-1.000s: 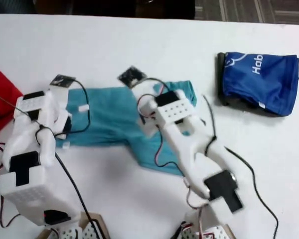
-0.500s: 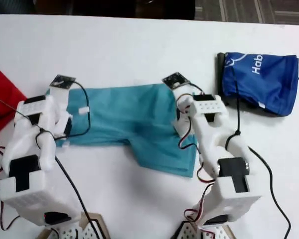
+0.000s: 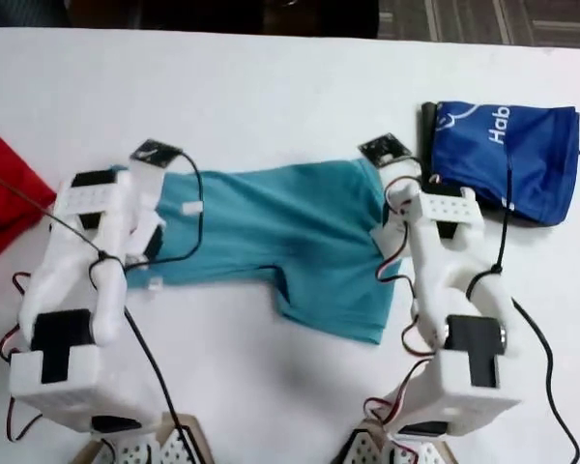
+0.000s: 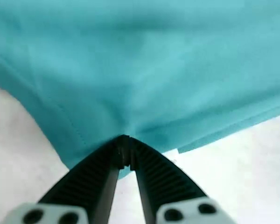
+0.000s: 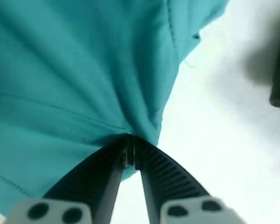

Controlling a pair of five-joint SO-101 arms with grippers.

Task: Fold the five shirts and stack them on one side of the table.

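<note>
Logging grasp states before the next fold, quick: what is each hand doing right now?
Left hand: closed, pinching the teal shirt.
Right hand: closed, pinching the same teal shirt.

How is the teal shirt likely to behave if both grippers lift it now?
Probably floppy: the teal shirt puckers into creases where the left gripper and right gripper pinch it. Its unheld lower flap would likely sag and dangle. It looks thin, so probably light.

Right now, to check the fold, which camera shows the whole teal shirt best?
The high view: the teal shirt appears nearly whole, spread out. The wrist views give close patches of cloth pinched in the left gripper and right gripper.
</note>
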